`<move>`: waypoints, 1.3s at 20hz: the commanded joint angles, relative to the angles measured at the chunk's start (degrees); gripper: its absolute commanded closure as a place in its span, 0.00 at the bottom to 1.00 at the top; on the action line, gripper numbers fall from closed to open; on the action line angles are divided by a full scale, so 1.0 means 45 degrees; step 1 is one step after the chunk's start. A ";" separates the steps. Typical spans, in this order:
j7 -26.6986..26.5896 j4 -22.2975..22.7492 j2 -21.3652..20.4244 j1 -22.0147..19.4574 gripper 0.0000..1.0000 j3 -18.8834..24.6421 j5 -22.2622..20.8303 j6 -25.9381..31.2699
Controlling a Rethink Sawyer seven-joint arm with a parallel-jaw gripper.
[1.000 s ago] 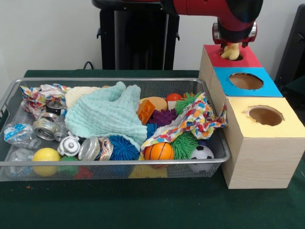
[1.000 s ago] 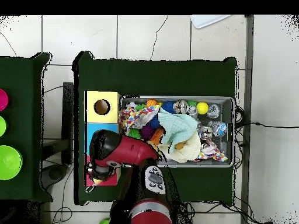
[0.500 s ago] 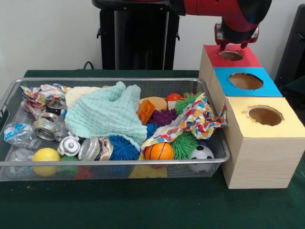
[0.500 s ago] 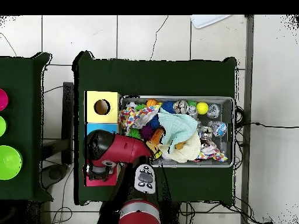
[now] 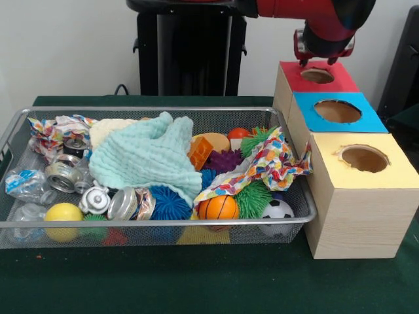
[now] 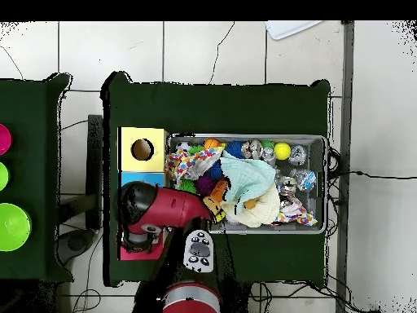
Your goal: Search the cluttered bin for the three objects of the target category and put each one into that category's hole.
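Where arm overhangs, end effector point(image 5: 319, 62) obscured.

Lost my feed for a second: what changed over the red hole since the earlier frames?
The yellow plush that sat under the gripper in the red-topped hole a second ago is gone from view, so it was let go, apparently down the hole. The gripper is still at about the same height at the opening. The wire bin and its clutter, including the mint cloth, look unchanged.
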 commanded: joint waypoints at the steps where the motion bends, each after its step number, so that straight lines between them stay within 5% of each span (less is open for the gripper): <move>1: 0.2843 -0.1010 -0.0828 -0.0120 0.00 -0.0887 -0.1266 0.1762; 7: 0.2819 -0.2268 -0.1007 0.0169 0.00 -0.1802 -0.2647 0.1120; 26: 0.2236 -0.3057 -0.0423 0.0476 0.00 -0.2987 -0.5154 -0.3695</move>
